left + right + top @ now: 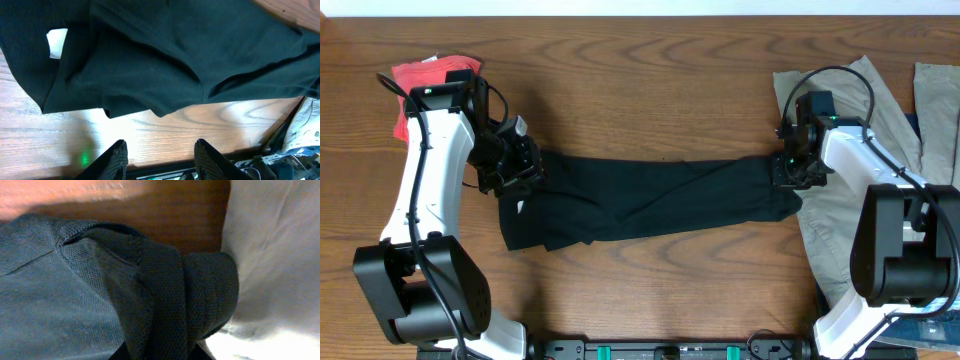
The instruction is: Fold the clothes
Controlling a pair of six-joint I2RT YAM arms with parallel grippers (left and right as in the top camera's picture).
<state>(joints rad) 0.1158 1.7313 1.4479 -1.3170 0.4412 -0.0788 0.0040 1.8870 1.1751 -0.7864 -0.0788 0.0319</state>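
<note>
A black garment lies stretched across the middle of the table, folded lengthwise. In the left wrist view it shows a white label. My left gripper is over the garment's left end. Its fingers are open and empty high above the cloth. My right gripper is at the garment's right end. In the right wrist view bunched black fabric fills the space at the jaws and hides the fingertips; the gripper looks shut on it.
A red cloth lies at the back left behind the left arm. Beige clothes are piled along the right side and touch the garment's right end. The table's front edge and a rail run below.
</note>
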